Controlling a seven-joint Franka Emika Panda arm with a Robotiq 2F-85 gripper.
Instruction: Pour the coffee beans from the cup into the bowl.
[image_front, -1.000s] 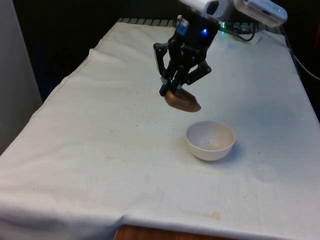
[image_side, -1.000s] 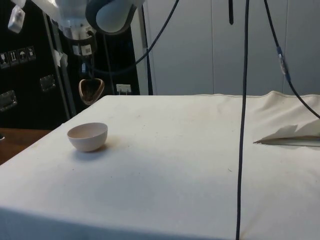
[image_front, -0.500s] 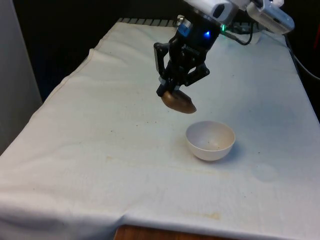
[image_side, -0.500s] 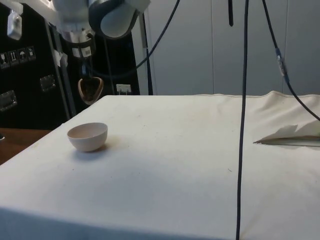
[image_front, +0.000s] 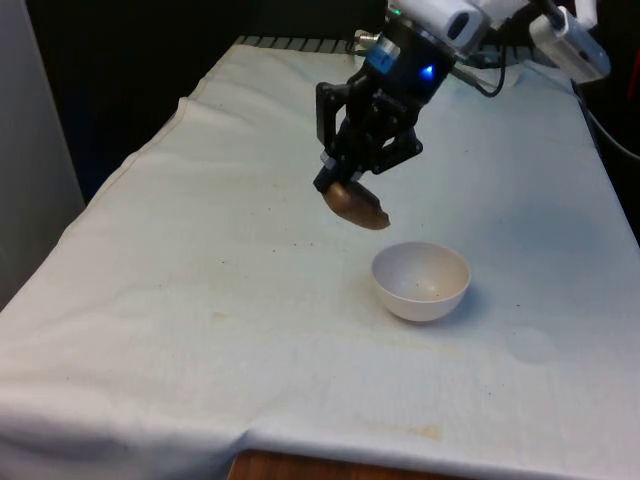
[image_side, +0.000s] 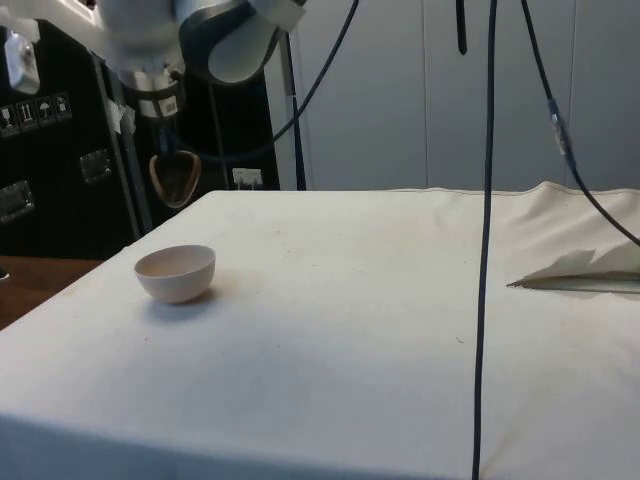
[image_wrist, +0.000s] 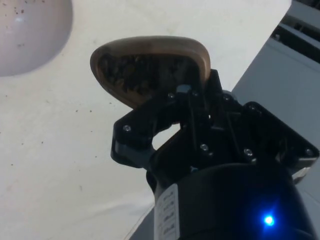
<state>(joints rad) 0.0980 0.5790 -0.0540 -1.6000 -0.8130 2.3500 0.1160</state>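
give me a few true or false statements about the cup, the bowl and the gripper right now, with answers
1. The gripper holds the brown cup in the air above the white cloth. True.
2. The cup is empty. False: the wrist view shows coffee beans inside it.
3. The white bowl lies tipped on its side. False: it stands upright on the cloth.
4. The cup rests inside the bowl. False: it hangs above the cloth, apart from the bowl.
5. The bowl holds no heap of beans. True: only a few dark specks show in it.

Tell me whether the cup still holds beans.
Yes: the wrist view shows dark beans inside the cup, held tilted by the end effector.
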